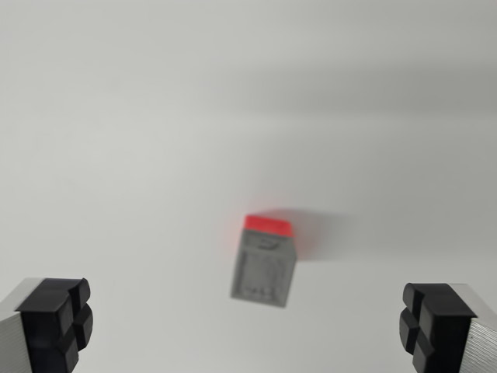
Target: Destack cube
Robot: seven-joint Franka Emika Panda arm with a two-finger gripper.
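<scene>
A grey cube sits in the middle of the wrist view, seen from above, its top face toward the camera. Under it a red cube shows only as a strip along the grey one's far edge. The picture is blurred. My gripper is open, with its two black fingertips at the bottom corners of the view, far apart. The stack lies between them and a little farther away, touching neither finger. Nothing is held.
The stack stands on a plain pale surface that fills the whole view. A soft shadow falls to the wrist view's right of the cubes.
</scene>
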